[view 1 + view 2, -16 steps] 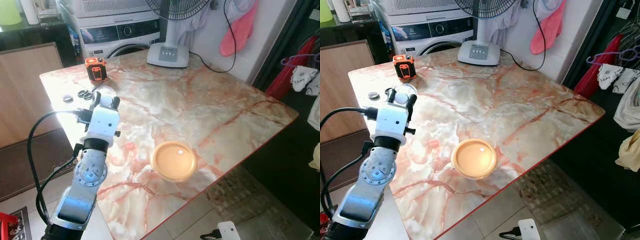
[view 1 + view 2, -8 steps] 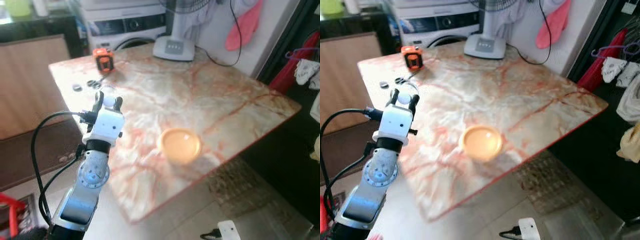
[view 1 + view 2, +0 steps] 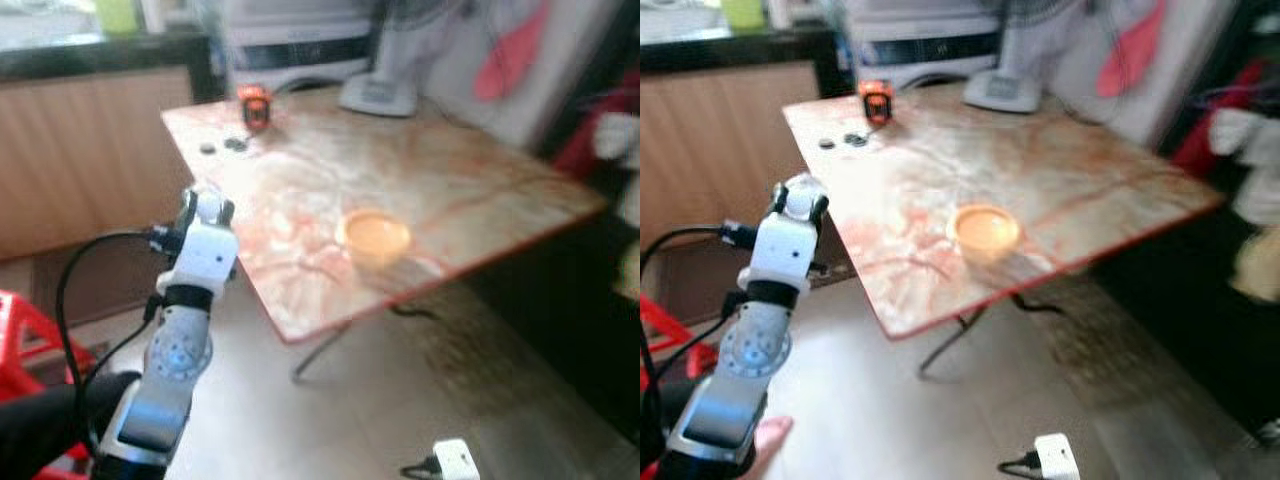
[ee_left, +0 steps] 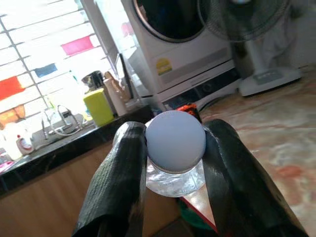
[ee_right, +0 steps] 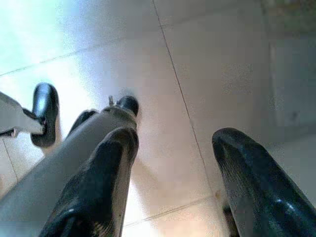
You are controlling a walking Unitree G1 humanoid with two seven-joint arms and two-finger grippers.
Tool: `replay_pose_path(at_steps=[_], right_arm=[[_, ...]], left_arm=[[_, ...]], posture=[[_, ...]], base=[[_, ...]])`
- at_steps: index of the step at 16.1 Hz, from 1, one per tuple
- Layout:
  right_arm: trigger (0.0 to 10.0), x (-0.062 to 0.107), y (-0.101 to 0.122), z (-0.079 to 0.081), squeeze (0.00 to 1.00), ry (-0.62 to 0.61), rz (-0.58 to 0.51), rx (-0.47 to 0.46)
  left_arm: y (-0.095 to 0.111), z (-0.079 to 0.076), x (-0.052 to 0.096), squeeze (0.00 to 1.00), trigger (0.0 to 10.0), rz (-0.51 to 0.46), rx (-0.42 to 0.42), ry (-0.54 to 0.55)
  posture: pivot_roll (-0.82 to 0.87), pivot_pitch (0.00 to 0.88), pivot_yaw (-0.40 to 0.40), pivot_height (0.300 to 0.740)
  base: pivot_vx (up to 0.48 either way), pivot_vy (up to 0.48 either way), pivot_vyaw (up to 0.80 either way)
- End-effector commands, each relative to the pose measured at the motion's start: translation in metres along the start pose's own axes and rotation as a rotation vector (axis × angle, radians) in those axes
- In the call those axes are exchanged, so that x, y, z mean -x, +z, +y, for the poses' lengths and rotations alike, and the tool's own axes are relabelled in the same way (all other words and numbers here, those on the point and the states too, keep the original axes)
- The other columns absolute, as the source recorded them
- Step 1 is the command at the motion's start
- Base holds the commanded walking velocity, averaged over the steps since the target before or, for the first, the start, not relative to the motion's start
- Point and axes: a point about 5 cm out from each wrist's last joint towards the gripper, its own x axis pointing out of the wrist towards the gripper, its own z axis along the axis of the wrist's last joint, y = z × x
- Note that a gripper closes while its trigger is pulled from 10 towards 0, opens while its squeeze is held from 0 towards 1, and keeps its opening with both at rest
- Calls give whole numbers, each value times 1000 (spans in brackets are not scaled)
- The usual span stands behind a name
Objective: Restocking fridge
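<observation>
A marble-patterned table point(image 3: 470, 190) with pink veins stands on pale floor tiles point(image 5: 212, 59). Behind the table sits a white washing machine point(image 4: 182, 44), and on its back edge a pedestal fan point(image 3: 385, 90). Beside the table runs a wooden cabinet point(image 3: 90, 150) under a dark counter point(image 4: 54, 148). Bright daylight comes through a slatted window point(image 4: 44, 54) above that counter.

Head pair looking forward and down, blurred, sharing the marble-patterned table point(image 3: 420, 190) and the orange dish point(image 3: 985, 227). Left wrist view close along its pincer point(image 4: 175, 143), facing the washing machine point(image 4: 182, 44). Right wrist view aimed down at the floor point(image 5: 197, 64).
</observation>
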Motion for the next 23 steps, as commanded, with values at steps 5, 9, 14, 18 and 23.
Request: replay_pose_path(at_steps=[5, 9, 14, 18, 23], right_arm=[[10000, 1, -1, -5, 0, -17, 10, -16], [10000, 1, 0, -5, 0, -23, 10, -24], [10000, 0, 3, -3, 0, -32, -1, -50], [10000, -1, 6, -1, 0, -35, -13, -59], [10000, -1, 5, 0, 0, -38, -27, -85]], left_arm=[[-27, 10, 22, 0, 10000, 130, -22, 33], [-96, -6, 60, 0, 10000, 446, 35, -85], [-162, -18, 100, 0, 10000, 795, 192, -50], [-196, -28, 131, 0, 10000, 1020, 208, -85], [-216, -26, 175, 0, 10000, 1275, 154, -115]], posture=[[23, 0, -86, 740], [-5, 0, -73, 740], [-30, 0, -59, 740], [-45, 0, -57, 740], [-74, 0, -44, 740]], base=[[-272, 0, 0], [0, 0, 0], [0, 0, 0], [0, 0, 0], [0, 0, 0]])
